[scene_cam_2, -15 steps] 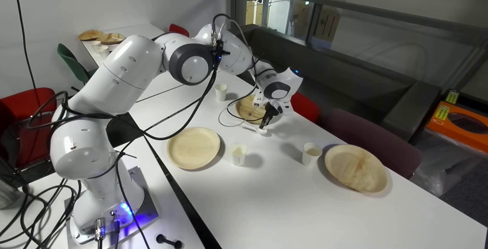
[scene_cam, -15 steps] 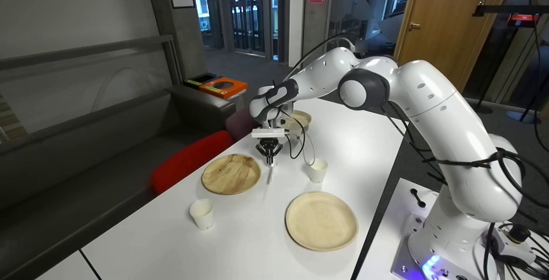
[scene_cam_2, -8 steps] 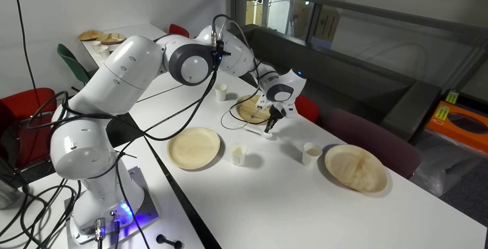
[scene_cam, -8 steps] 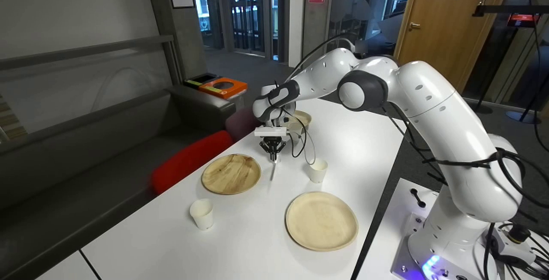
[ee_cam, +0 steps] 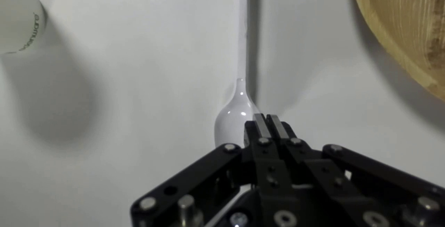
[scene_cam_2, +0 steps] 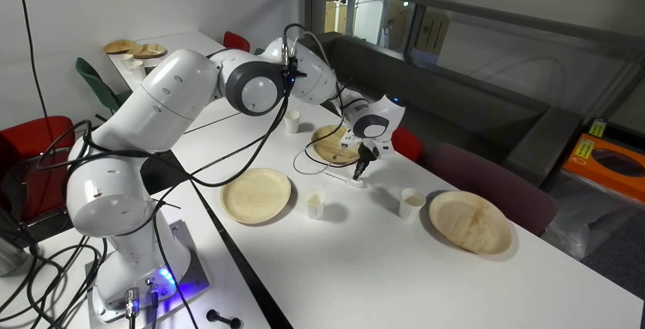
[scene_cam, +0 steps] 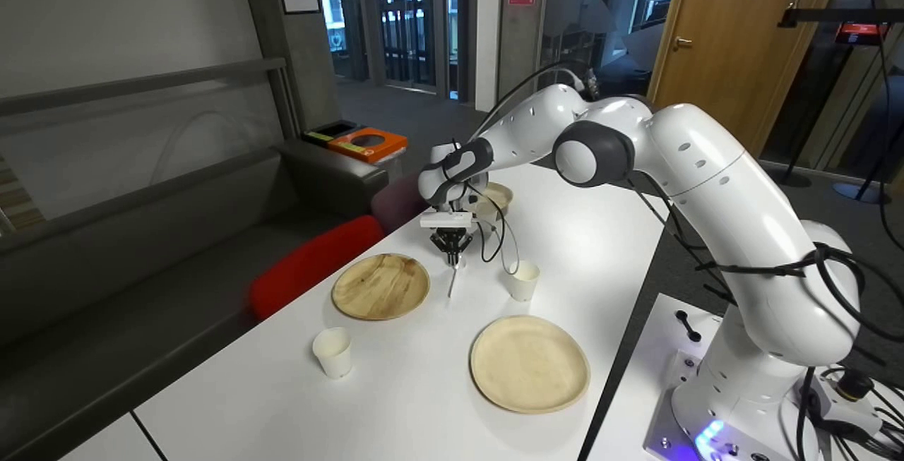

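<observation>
A white plastic spoon (ee_cam: 231,124) lies at the table surface, its long handle pointing up the wrist view. My gripper (ee_cam: 266,117) is at the bowl's right side with its fingers almost together, and the bowl's edge seems pinched there; the exact contact is hidden behind a fingertip. In both exterior views the gripper (scene_cam: 453,260) points down at the bowl end of the spoon (scene_cam_2: 357,184). To one side rests a streaked wooden plate (scene_cam: 381,286), its curved rim (ee_cam: 386,46) showing in the wrist view. On the opposite side stands a white paper cup (ee_cam: 19,18).
Nearer the robot base lies a pale plate (scene_cam: 530,363). Another white cup (scene_cam: 332,352) stands past the streaked plate. Beyond the gripper are a third cup (scene_cam_2: 412,203) and plate (scene_cam_2: 471,222). Arm cables (scene_cam_2: 322,160) hang low beside the gripper. Chairs (scene_cam: 318,263) line the table's edge.
The gripper has shifted a short way from the streaked plate, and the spoon has travelled along with it. The arm now sits slightly lower. Plates and cups have stayed put.
</observation>
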Tool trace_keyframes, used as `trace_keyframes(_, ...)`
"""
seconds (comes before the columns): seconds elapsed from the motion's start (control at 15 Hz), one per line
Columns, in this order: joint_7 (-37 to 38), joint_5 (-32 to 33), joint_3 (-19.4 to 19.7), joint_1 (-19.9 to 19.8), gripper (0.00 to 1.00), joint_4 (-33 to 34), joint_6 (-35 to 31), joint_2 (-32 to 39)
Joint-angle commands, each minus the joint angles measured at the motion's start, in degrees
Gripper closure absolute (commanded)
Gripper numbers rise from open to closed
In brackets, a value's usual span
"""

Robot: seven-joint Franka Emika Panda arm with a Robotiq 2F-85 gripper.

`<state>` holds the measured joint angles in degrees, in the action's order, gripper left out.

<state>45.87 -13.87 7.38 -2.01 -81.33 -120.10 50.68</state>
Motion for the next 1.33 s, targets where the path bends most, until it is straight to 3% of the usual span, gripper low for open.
trace_keyframes(0.0, 1.57, 1.37, 0.63, 0.77, 0.69, 1.14, -0.26, 0.31)
trace_keyframes(0.13, 1.11, 1.57, 0.54, 1.06, 0.54, 0.11, -0.79, -0.49)
trace_keyframes(0.33, 0.51, 2.01, 0.41, 1.75, 0.5, -1.61, -1.88, -1.74)
trace_keyframes(0.87, -0.08, 3.24, 0.06, 3.49, 0.68, -3.74, -2.92, -2.84)
trace_keyframes(1.27, -0.92, 3.52, 0.0, 4.04, 0.68, -6.72, -3.53, -4.58)
